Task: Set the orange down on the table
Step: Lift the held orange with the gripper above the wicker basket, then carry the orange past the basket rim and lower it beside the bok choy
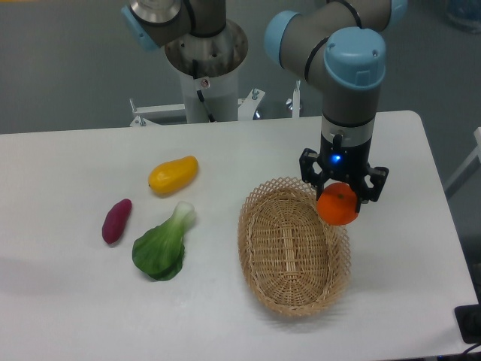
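Observation:
The small round orange [339, 206] is held in my gripper [343, 194], whose black fingers are shut on it from both sides. It hangs above the right rim of the wicker basket, over the basket's edge and the white table [391, 256]. The arm comes down from the upper right, with a blue light lit on its wrist.
An oval woven wicker basket [291, 256] lies right of centre, empty. A yellow-orange mango-like fruit [173, 174], a purple sweet potato [116, 220] and a green leafy vegetable [163, 244] lie on the left half. The robot base stands behind the table's far edge.

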